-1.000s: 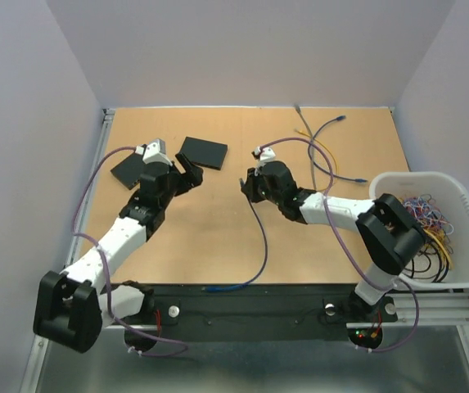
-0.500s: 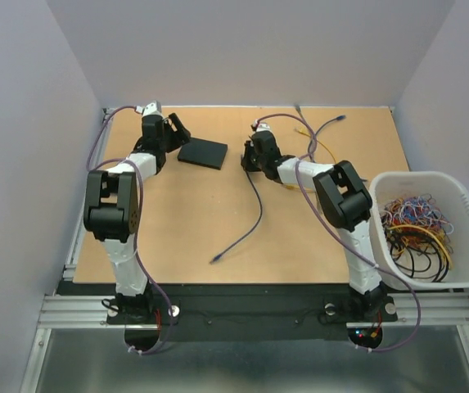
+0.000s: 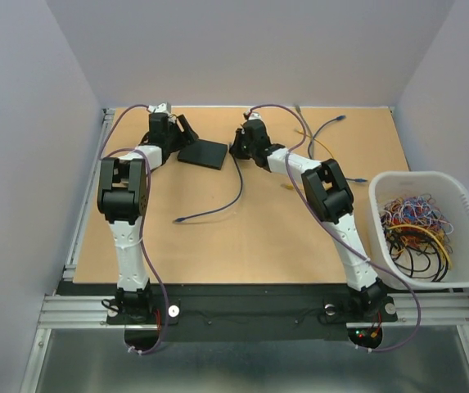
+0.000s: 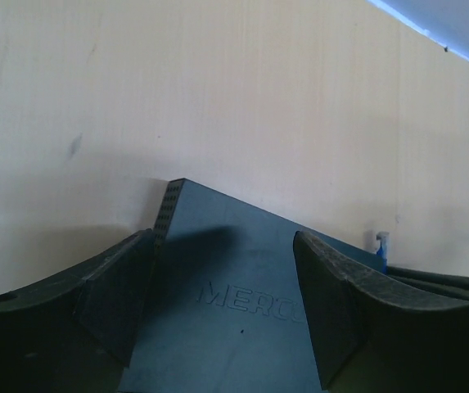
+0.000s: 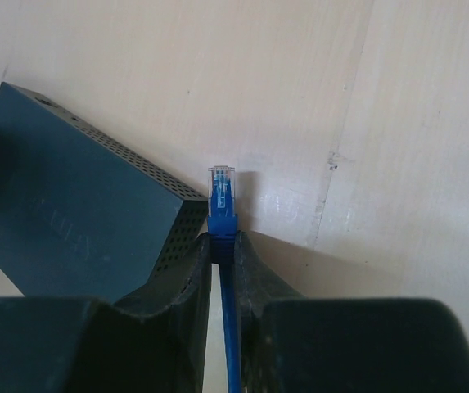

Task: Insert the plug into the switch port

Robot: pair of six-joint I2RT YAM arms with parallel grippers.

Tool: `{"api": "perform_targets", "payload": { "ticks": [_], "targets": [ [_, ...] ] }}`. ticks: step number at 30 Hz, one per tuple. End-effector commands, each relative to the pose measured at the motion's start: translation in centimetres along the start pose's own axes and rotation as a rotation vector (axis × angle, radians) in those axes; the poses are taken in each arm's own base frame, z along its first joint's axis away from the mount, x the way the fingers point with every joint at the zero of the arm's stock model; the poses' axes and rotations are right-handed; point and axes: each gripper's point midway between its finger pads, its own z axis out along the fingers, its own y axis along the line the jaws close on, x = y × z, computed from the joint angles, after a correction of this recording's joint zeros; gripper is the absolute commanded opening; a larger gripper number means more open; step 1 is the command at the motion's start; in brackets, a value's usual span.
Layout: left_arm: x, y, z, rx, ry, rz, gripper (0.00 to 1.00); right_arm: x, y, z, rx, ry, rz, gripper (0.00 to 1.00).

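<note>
From above, the switch (image 3: 202,153) lies between the two arms. The left gripper (image 3: 183,131) is at its far left corner and the right gripper (image 3: 238,147) is just off its right edge.

In the left wrist view, the jaws are spread and straddle the switch without clamping it.

In the right wrist view, the jaws are pinched on the rear of the plug (image 5: 222,192). The plug points straight ahead, just beside the switch's perforated right side. No port shows from here.

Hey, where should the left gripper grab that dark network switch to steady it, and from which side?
Probably across its flat body at the end nearest the left arm, coming from that side: the left gripper straddles the switch with open jaws, and the far side should stay free for the plug in the right gripper.
</note>
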Motion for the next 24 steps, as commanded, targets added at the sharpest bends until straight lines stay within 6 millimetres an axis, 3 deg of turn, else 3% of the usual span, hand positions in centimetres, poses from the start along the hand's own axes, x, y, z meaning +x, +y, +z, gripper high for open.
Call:
{"api": "perform_targets", "payload": {
  "ticks": [1, 3, 9, 10, 11, 13, 14, 15, 16, 17, 18, 19, 20, 24],
  "targets": [
    [0.7, -2.7, -1.5, 0.106, 0.008, -0.002, 0.79, 1.1, 1.7, 0.1, -0.065, 0.052, 0.032, 0.0],
    [3.1, -3.2, -2.3, 0.121, 0.046, -0.005, 0.78, 1.5, 3.0, -0.4, -0.092, 0.066, 0.019, 0.01],
    [9.1, -4.4, -5.5, 0.153, 0.113, -0.017, 0.77, 6.4, 3.2, -2.3, -0.069, 0.16, -0.018, 0.01],
    [10.2, -5.6, -6.1, 0.179, 0.119, -0.006, 0.77, 6.7, 3.9, -3.0, -0.075, 0.163, -0.022, 0.0],
    [11.8, -5.5, -7.3, 0.174, 0.142, -0.019, 0.77, 8.7, 3.0, -3.6, -0.051, 0.199, -0.022, 0.0],
    [13.9, -6.9, -8.6, 0.197, 0.159, 0.0, 0.77, 9.3, 3.7, -4.9, -0.057, 0.197, -0.023, 0.01],
    [15.3, -6.5, -9.9, 0.178, 0.176, -0.003, 0.77, 11.5, 2.5, -5.8, -0.032, 0.237, -0.02, 0.0],
    [16.1, -6.4, -10.5, 0.161, 0.18, -0.02, 0.77, 12.5, 2.8, -6.4, -0.04, 0.235, -0.023, 0.01],
    [18.4, -6.1, -11.6, 0.15, 0.222, -0.028, 0.77, 13.0, 2.8, -7.1, -0.04, 0.237, -0.022, 0.0],
    [18.6, -6.8, -12.6, 0.166, 0.22, -0.029, 0.77, 12.7, 3.2, -8.1, -0.044, 0.221, -0.014, 0.0],
    [19.5, -6.9, -13.4, 0.167, 0.234, -0.034, 0.77, 14.9, 2.0, -9.2, -0.027, 0.251, -0.016, 0.0],
    [20.2, -6.9, -14.1, 0.157, 0.232, -0.058, 0.77, 15.7, 2.2, -10.0, -0.032, 0.26, -0.018, 0.0],
    [21.9, -7.3, -15.8, 0.167, 0.256, -0.053, 0.77, 16.2, 1.4, -10.6, -0.003, 0.254, -0.017, 0.0],
    [24.8, -8.4, -19.5, 0.183, 0.26, -0.088, 0.77, 17.0, -0.1, -13.8, 0.019, 0.241, -0.034, 0.0]
  ]
}}
